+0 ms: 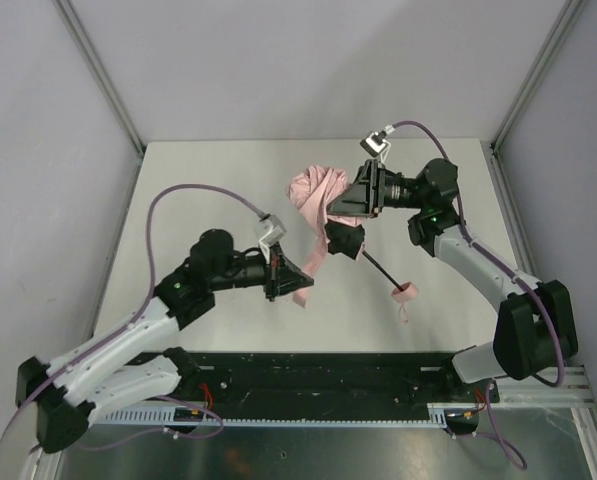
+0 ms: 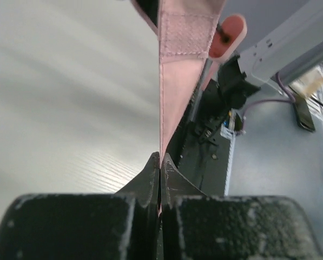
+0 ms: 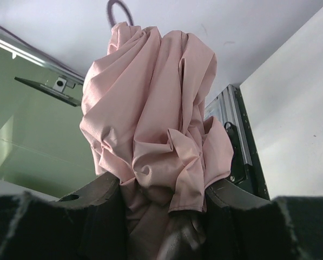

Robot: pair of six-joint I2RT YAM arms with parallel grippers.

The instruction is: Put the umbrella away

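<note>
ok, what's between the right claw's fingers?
Bunched pink umbrella fabric fills the right claw. Whether the shaft runs through there is hidden by the cloth.

The white tabletop (image 1: 198,175) is free along its left side and far edge. The middle is blocked. A bunched pale pink fabric umbrella (image 1: 311,190) (image 1: 342,240) sits clamped in the right gripper. Its pink strap (image 1: 313,260) runs taut to the pinching left gripper (image 1: 275,282), and its thin black shaft (image 1: 378,270) slants near-right to the small pink handle (image 1: 405,291). Grey side walls (image 1: 38,150) bound both sides.
</note>
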